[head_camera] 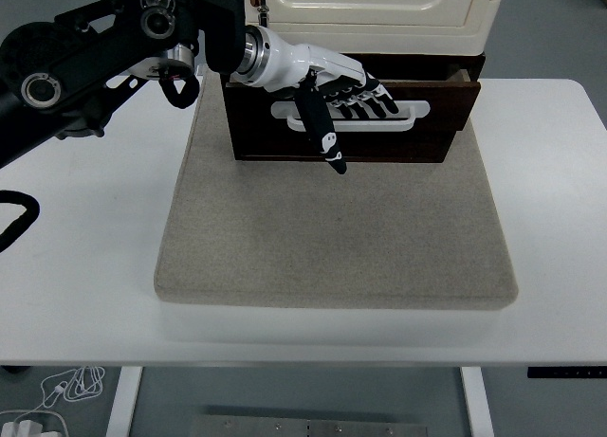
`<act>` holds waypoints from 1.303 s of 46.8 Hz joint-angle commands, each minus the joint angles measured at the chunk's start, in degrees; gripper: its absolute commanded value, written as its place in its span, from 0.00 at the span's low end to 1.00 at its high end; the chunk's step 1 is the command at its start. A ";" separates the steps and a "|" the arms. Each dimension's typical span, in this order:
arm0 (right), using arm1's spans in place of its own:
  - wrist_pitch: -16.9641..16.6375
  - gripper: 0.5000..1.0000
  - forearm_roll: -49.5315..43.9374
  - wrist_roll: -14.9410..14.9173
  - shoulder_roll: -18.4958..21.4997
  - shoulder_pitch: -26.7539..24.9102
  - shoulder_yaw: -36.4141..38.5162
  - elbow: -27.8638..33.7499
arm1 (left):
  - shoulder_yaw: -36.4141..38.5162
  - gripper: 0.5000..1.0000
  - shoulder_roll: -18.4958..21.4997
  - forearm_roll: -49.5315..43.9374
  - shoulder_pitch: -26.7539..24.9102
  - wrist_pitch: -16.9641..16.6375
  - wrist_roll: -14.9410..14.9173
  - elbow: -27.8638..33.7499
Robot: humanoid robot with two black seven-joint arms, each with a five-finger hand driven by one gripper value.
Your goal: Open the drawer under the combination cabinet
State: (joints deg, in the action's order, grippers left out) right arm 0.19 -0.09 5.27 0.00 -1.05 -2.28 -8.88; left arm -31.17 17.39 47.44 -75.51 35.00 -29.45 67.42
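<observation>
Dark brown wood drawer point(353, 124) at 12 o'clock on the surface, sitting under the cream cabinet point(379, 6) and already pulled partway out: front panel stands forward of the cabinet face, gap visible at the right top corner. White slot handle point(353, 117) across the front panel. Left robot hand point(334, 94) on that handle, four fingers point(372, 100) open and extended at the handle, thumb point(322, 134) hanging straight down across the panel toward 6 o'clock. So pinching nothing as such, just an open hand at the handle. Black left arm point(104, 53) entering from 9–10 o'clock. Right robot hand not visible.

Progress, judged: hand at the handle, opening begun, roughly early-to-mid travel. Left to do: more pull toward 6 o'clock, then release. Cannot tell how much slide travel remains; drawer interior barely exposed.

Beige felt-like mat point(332, 228) under the drawer front, spreading toward 6 o'clock over the white surface point(85, 266). Cable bundle point(57, 394) on the floor at 7 o'clock.
</observation>
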 commanded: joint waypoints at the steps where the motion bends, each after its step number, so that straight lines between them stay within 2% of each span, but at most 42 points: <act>1: -0.01 0.86 0.00 0.00 0.00 -0.01 0.00 0.00 | -0.03 1.00 0.63 0.02 0.10 0.00 0.00 -0.01; 61: 0.07 0.86 0.00 0.00 0.00 -0.01 0.00 0.00 | 0.68 1.00 2.04 -0.94 0.36 0.00 0.09 2.10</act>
State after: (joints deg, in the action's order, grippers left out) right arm 0.19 -0.09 5.27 0.00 -1.05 -2.28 -8.88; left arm -30.52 19.14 46.87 -75.15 34.99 -29.35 69.43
